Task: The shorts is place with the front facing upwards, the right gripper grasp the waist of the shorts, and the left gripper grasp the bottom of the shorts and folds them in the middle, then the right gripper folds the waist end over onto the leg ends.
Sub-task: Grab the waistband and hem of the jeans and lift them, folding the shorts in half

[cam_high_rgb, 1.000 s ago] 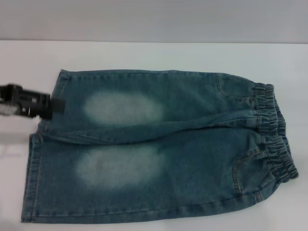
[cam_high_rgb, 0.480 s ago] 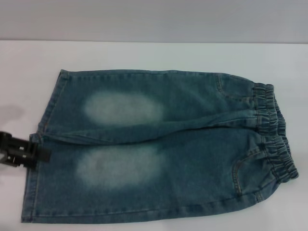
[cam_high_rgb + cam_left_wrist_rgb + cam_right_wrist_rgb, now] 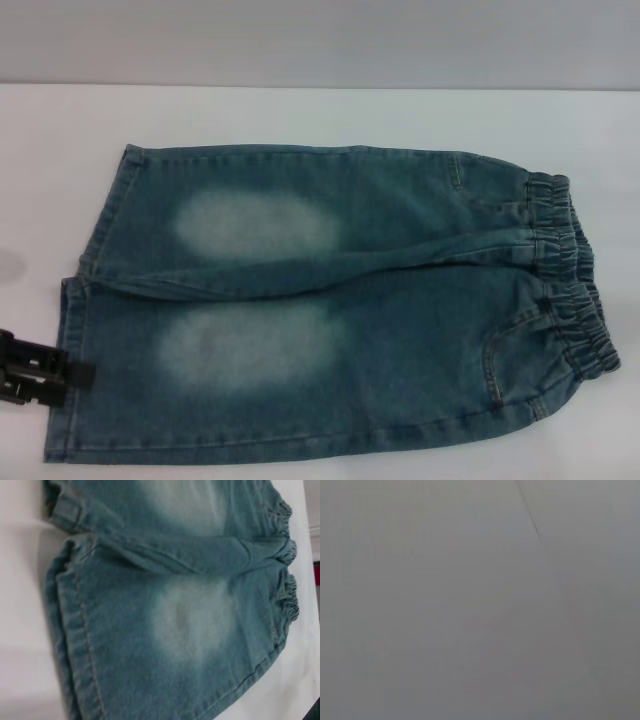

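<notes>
A: The left gripper (image 3: 45,372) sits at about eight o'clock in the head view, right at the hem of the near leg. Its fingers are wide open.

B: And no cloth visibly in it. What's beyond it?

A: The shorts (image 3: 330,300), denim, flat and front up on the white table (image 3: 300,115). Leg hems (image 3: 70,370) at nine o'clock, the elastic waistband (image 3: 570,270) over at three. The left wrist view looks straight along that near leg.

B: The right gripper?

A: Not in sight; its wrist view shows only blank grey.

B: So the pinch on the bottom comes next, I'd say.

A: Likely. To do it well, it should take the hem's doubled edge squarely, catching both layers, near the outer corner, so the fold along the middle lifts evenly, without dragging the waist.
</notes>
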Robot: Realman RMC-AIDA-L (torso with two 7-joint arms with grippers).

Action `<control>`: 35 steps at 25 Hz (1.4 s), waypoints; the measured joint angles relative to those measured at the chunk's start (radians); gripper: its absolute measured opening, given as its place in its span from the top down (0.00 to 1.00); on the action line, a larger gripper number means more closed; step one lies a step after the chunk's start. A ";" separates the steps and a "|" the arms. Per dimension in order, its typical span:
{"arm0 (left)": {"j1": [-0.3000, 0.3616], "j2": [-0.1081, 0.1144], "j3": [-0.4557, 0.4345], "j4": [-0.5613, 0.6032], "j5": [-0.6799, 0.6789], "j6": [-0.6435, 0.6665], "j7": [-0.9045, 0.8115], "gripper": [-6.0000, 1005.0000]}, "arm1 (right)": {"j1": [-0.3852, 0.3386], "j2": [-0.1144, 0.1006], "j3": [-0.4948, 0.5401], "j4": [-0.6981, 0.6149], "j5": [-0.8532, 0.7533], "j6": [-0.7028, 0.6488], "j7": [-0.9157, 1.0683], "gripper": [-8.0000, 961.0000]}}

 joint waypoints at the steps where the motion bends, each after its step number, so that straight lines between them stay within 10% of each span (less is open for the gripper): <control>1: 0.004 0.000 0.000 0.000 0.000 0.000 0.000 0.26 | 0.002 0.000 0.000 0.000 0.000 0.001 -0.003 0.24; 35: 0.051 -0.013 0.003 -0.011 0.096 -0.071 0.001 0.26 | 0.012 -0.002 -0.005 0.008 -0.001 0.025 -0.014 0.24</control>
